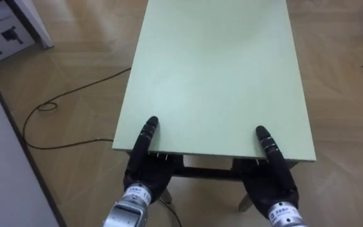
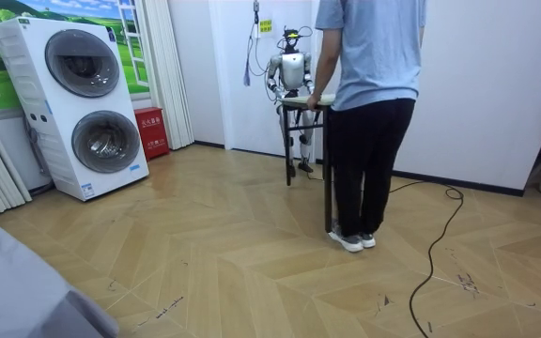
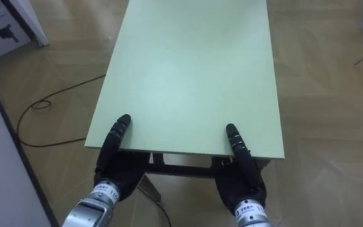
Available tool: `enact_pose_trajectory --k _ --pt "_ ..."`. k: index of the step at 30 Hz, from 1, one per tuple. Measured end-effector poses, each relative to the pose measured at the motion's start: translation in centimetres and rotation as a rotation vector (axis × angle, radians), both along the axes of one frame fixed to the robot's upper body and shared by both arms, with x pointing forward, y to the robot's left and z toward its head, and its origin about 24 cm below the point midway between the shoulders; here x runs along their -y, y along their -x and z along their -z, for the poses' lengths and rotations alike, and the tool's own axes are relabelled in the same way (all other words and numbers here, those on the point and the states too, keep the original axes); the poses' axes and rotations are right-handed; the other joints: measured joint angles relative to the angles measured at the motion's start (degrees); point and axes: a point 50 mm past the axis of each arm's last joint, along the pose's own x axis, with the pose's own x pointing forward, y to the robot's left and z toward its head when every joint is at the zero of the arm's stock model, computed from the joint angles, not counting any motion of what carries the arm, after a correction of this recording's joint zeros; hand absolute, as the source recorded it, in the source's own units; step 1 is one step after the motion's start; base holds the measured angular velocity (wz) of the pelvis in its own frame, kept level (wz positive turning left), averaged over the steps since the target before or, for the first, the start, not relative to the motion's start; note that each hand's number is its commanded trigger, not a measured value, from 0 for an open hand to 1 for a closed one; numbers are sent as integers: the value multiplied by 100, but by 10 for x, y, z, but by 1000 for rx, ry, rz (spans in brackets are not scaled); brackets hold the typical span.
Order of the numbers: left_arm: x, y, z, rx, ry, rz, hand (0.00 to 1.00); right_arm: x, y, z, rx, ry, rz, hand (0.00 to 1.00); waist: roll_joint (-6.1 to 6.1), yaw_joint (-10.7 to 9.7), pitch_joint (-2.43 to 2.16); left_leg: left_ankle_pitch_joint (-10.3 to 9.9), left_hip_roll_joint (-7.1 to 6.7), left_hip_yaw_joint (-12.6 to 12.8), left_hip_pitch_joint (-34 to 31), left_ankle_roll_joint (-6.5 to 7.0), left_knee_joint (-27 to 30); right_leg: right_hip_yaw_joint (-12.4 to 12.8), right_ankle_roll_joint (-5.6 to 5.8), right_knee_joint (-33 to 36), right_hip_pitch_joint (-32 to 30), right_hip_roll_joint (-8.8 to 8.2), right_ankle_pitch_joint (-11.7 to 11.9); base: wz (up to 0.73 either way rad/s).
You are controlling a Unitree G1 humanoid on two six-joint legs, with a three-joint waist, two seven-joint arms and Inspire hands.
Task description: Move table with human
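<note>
The room view takes in what the eye views cannot: at its left 2 stacked white washing machines [image 2: 83, 103] with a red box [image 2: 150, 131] beside them, then the robot standing against the far white wall, and a person [image 2: 374, 94] in a blue shirt and dark trousers, back to the camera, at the opposite end of the table [image 1: 213, 69]. The table hangs between the 2 of them, and the person's hand is on its near end. A black cable [image 2: 440, 244] snakes over the wood floor at the room view's right.

The eye views look down the pale green top from the robot's end (the person stands beyond their upper edge). A white box [image 1: 2, 34] sits on the floor at the upper left, with a thin dark cord [image 1: 62, 94] looping below it.

The left hand [image 1: 145, 167] grasps the near edge by the left corner, thumb flat on top and palm beneath. The right hand [image 1: 273, 176] clamps the same edge near the right corner in the same way.
</note>
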Motion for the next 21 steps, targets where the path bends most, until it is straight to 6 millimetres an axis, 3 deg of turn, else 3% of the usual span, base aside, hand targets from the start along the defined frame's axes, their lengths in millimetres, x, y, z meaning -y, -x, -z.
enact_pose_trajectory --k 5,10,12,15,19,21 --pt "-1 1 0 6 -13 -3 100 -1 1 2 -14 -15 -10 100 20 13 -16 64 -127 208 -56 134 -79 57 72 350 -183 -228 -39 18" --pt "-1 2 3 -9 -15 1 100 -2 5 3 -24 -9 0 100 -124 -52 -8 163 -320 -33 -2 315 -210 444 95 495 -140 -374 -53 31" --pt "1 3 3 -10 -14 8 100 -1 7 4 -30 -11 8 100 -173 -68 -5 191 -401 -119 22 364 -250 631 88 417 -74 -373 -51 29" --pt "0 2 2 1 -33 9 100 -2 7 4 -27 -14 14 100 -191 -49 -10 191 -488 -236 25 424 -260 688 22 192 65 -359 -17 22" --pt "-5 2 2 9 -66 6 100 -6 9 6 -40 -35 13 100 -211 63 -6 219 -536 -270 5 477 -250 1137 -24 32 105 -235 8 12" --pt "-5 2 2 11 -66 8 100 -6 9 6 -38 -32 15 100 -239 149 -4 230 -554 -334 6 494 -242 1132 -24 -7 130 -218 18 11"
